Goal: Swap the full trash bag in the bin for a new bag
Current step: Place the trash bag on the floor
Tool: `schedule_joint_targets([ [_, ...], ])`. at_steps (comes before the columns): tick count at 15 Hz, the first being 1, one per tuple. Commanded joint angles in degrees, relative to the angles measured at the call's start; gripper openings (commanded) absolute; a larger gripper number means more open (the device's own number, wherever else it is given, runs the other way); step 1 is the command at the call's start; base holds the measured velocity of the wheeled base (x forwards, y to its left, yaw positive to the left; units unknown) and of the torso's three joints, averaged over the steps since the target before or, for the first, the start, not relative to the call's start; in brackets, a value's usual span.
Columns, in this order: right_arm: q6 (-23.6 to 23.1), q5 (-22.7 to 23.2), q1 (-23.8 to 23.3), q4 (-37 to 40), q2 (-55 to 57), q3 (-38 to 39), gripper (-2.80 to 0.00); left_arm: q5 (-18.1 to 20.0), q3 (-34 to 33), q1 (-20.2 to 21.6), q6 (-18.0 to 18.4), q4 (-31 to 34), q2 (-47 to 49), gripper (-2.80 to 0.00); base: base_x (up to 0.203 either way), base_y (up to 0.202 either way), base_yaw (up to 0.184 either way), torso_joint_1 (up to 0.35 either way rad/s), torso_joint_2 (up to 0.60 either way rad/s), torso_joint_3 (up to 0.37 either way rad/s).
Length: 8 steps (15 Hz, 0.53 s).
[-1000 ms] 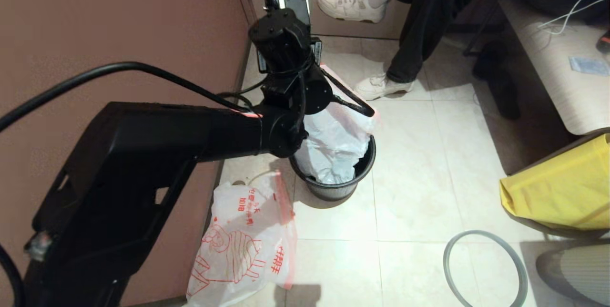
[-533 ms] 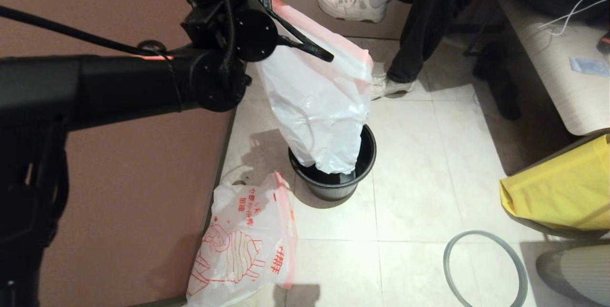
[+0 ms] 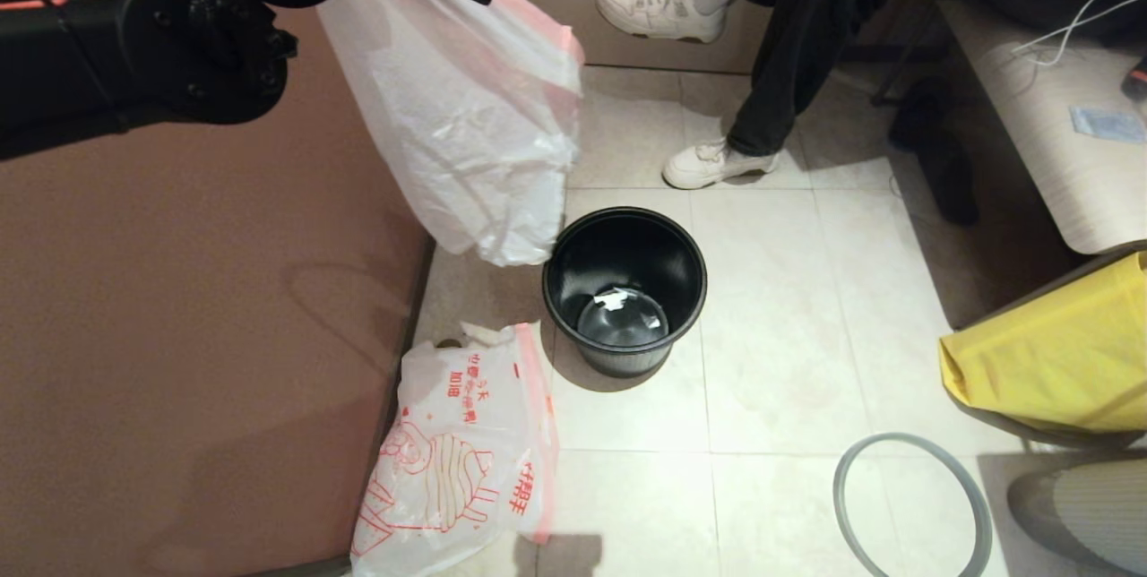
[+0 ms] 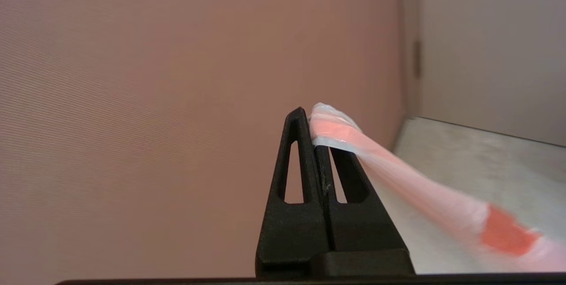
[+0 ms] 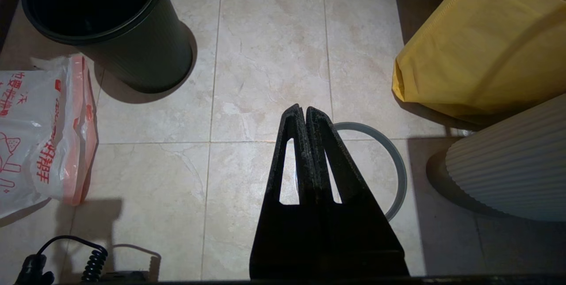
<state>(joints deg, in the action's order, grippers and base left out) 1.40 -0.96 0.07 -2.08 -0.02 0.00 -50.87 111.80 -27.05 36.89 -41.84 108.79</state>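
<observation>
**Mei:** Jaws first, then: the left gripper (image 4: 316, 143) has its jaws pinched tight on the pink-red edge of the full trash bag (image 3: 466, 111), and the bag hangs from that one pinch, up and to the left of the bin (image 3: 625, 290), clear of its rim.

**Tomas:** And left of the bin on the floor?

**Mei:** The new bag (image 3: 461, 460) lies flat and limp just beside the bin, on its near-left side, red cartoon print facing up. The bin itself stands open with nothing in it but a shine on its bottom.

**Tomas:** How do you think the hanging bag will behave?

**Mei:** Soft, thin film, so I judge it will swing and stretch at the pinch. It pulls the edge taut, but it looks fairly light, though I cannot make out its contents. The hemmed coloured edge is the sensible hold; the plain film below could tear or slip.

**Tomas:** The new one?

**Mei:** Lighter still, and slippery on the tiles. I would take it by its pink-red edge, where the layers are doubled, instead of scraping at the flat middle.

**Tomas:** To the right of the bin?

**Mei:** The grey ring rim (image 3: 914, 505) lies on the floor, near-right of the bin and well apart from it. The right gripper (image 5: 305, 114) hangs parked above that ring, jaws pressed together on nothing. Farther right sits a large yellow bag (image 3: 1057, 353).
</observation>
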Motion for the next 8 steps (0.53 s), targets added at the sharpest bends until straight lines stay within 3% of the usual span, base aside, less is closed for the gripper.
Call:
schedule_joint_targets([
  [1,0.0,0.0,0.0,0.0,0.0,0.0,-2.8,-0.3,-0.1,1.6,0.8,-0.3,-0.6,-2.8,0.0,0.0,0.0,0.0,0.0,0.0],
  [8,0.0,0.0,0.0,0.0,0.0,0.0,-2.8,-0.3,-0.4,4.4,1.3,-1.5,12.0,-2.8,0.0,0.0,0.0,0.0,0.0,0.0],
])
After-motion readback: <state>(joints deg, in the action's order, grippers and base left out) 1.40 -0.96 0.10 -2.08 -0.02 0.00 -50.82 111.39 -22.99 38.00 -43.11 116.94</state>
